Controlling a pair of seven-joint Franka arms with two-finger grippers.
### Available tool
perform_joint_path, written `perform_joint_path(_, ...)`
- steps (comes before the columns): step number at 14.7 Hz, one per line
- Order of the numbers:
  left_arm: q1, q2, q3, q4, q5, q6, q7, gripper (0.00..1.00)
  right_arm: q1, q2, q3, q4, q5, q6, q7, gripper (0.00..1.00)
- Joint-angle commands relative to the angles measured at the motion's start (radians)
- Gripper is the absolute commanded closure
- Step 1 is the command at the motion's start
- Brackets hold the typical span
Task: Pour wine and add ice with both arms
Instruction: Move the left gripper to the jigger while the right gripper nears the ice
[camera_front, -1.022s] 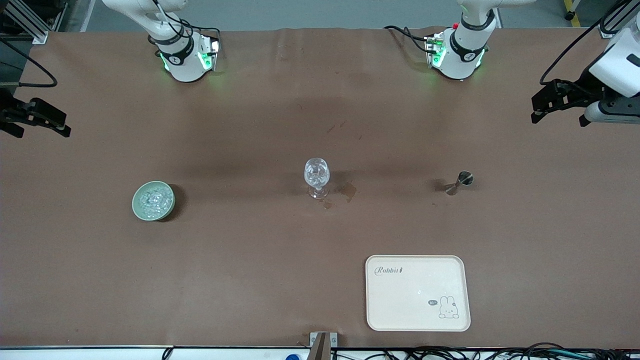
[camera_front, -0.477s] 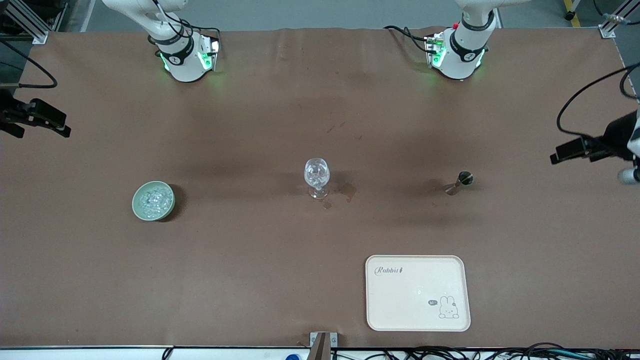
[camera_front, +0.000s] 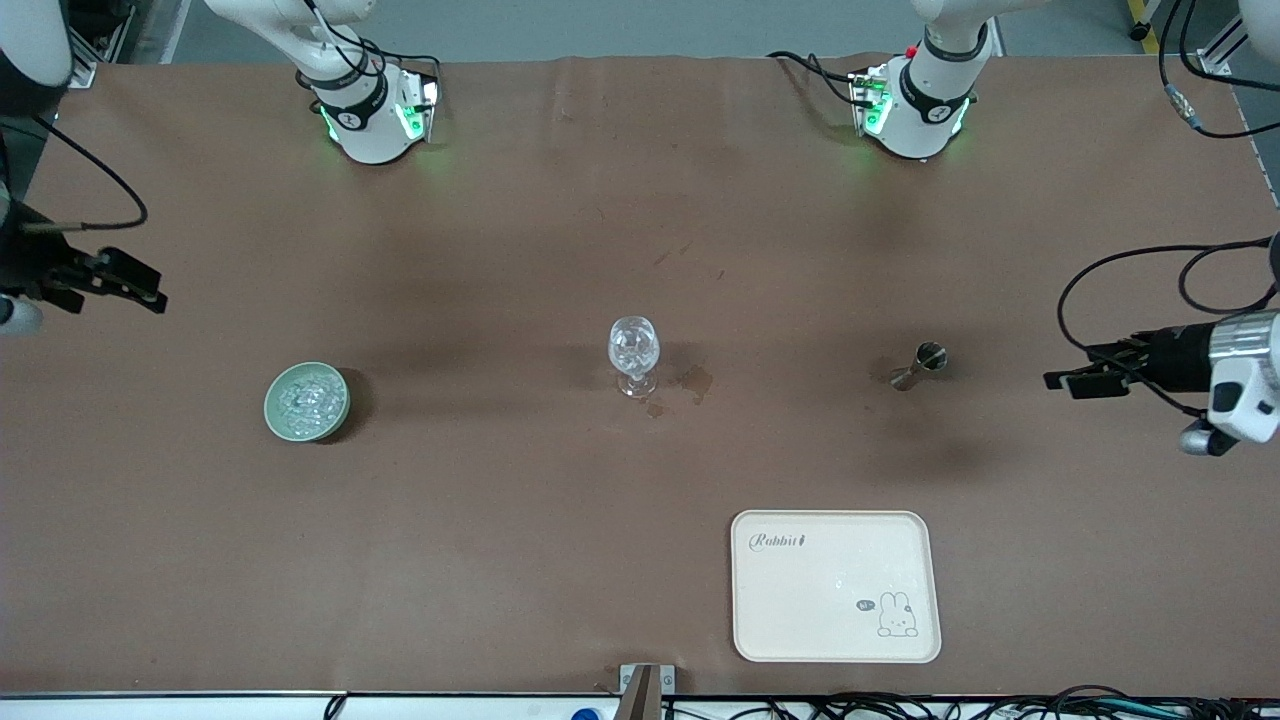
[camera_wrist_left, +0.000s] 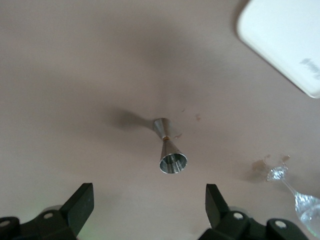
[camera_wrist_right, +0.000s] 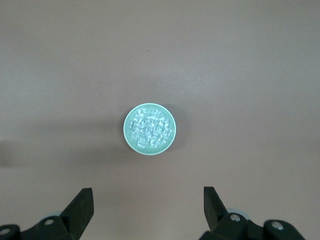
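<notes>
- Table (camera_front: 500, 560): the tray (camera_front: 835, 585) sits at 5 o'clock from the glass, nothing on it.
- Left gripper (camera_front: 1068, 381) is in the air at 3 o'clock of the jigger, fingers spread, empty.
- Right gripper (camera_front: 143, 291) is up at 10 o'clock of the bowl, fingers spread, empty.
- Bowl (camera_front: 307, 401) at 9 o'clock of the glass; looks rigid, grip the rim.
- Stemmed glass (camera_front: 633, 355) mid-table: fragile, likely tippy.
- Jigger (camera_front: 920, 365) stands on end: probably light, slick metal, pinch its narrow waist.
- Ice (camera_front: 306, 398) in the bowl: small, likely slippery chunks.
</notes>
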Motion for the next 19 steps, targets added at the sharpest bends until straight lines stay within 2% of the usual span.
perform_joint_path(1,0.016,0.082,-0.002,-0.018,-0.081,-0.011,-0.056,0.02,-0.014,-0.024,0.006,-0.136,0.007,0.134,-0.013,0.03)
perform_joint_path(4,0.079,0.188,-0.002,-0.054,-0.247,-0.014,-0.072,0.03,-0.015,-0.006,0.006,-0.234,0.007,0.279,-0.013,0.04)
perform_joint_path(6,0.081,0.238,-0.002,-0.058,-0.266,-0.017,-0.105,0.08,-0.015,0.037,0.006,-0.285,0.007,0.376,-0.013,0.05)
perform_joint_path(12,0.081,0.329,-0.002,-0.087,-0.447,-0.017,-0.224,0.08,-0.018,0.209,0.006,-0.311,0.007,0.515,-0.01,0.07)
perform_joint_path(19,0.078,0.366,-0.002,-0.109,-0.498,-0.016,-0.267,0.19,-0.031,0.31,0.006,-0.426,0.007,0.734,0.003,0.09)
